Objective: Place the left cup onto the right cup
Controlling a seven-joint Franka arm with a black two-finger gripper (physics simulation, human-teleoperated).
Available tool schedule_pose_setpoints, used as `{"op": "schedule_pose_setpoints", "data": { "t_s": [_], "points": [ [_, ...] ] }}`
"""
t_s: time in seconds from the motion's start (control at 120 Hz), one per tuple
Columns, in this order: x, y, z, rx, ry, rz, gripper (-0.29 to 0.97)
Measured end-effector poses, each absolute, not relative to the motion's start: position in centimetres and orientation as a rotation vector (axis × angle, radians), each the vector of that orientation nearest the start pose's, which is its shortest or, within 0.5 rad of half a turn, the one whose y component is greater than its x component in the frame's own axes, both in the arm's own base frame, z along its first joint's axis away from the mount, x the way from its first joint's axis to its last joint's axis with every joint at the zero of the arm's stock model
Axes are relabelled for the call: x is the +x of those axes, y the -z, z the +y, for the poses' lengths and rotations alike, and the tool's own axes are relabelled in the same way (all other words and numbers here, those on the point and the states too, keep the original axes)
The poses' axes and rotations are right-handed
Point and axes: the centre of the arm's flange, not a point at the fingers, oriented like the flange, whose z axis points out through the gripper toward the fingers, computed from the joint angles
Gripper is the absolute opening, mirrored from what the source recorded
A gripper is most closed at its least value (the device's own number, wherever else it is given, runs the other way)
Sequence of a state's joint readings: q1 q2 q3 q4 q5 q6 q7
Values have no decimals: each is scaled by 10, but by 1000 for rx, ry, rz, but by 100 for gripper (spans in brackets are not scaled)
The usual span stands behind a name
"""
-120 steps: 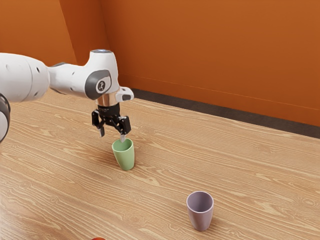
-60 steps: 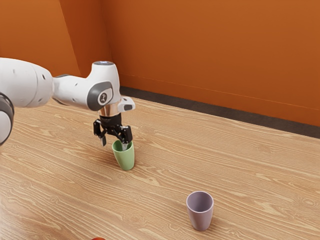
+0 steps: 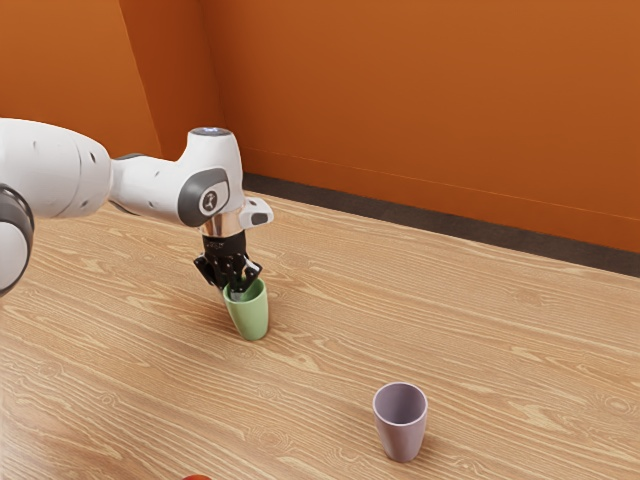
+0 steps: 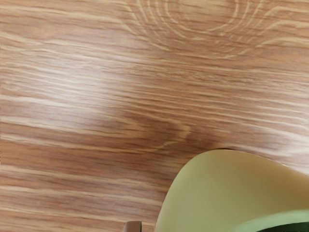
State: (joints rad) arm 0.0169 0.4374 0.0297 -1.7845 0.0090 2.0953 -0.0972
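The green cup (image 3: 248, 312) stands on the wooden table (image 3: 480, 300), left of centre in the exterior view and leaning slightly. My gripper (image 3: 232, 287) is down at the cup's near-left rim, its black fingers drawn close together on the rim wall, one inside and one outside. In the wrist view the green cup (image 4: 231, 193) sits large and blurred right under my hand. The purple cup (image 3: 400, 420) stands upright toward the exterior view's lower right, well apart from the gripper.
An orange wall (image 3: 420, 90) with a dark baseboard (image 3: 450, 225) runs along the table's far edge. A small red thing (image 3: 197, 478) peeks in at the exterior view's bottom edge. Bare wood lies between the two cups.
My hand came down from just above the green cup to its rim. The fingers, spread wide before, have drawn together on the rim. Neither cup has shifted.
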Motion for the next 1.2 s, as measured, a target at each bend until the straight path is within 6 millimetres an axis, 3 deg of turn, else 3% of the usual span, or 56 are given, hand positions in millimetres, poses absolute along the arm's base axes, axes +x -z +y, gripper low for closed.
{"op": "schedule_pose_setpoints", "data": {
  "t_s": [0.225,0.492,0.6,0.767,1.2],
  "points": [
    [641,-309,25,-3098,-167,-219,-8],
    [674,-394,2,-3104,3,-176,-10],
    [680,-418,-17,-3118,28,-142,-10],
    [678,-424,-57,-3148,-6,-59,-10],
    [646,-440,-210,-3196,-16,218,-10]
  ]
}}
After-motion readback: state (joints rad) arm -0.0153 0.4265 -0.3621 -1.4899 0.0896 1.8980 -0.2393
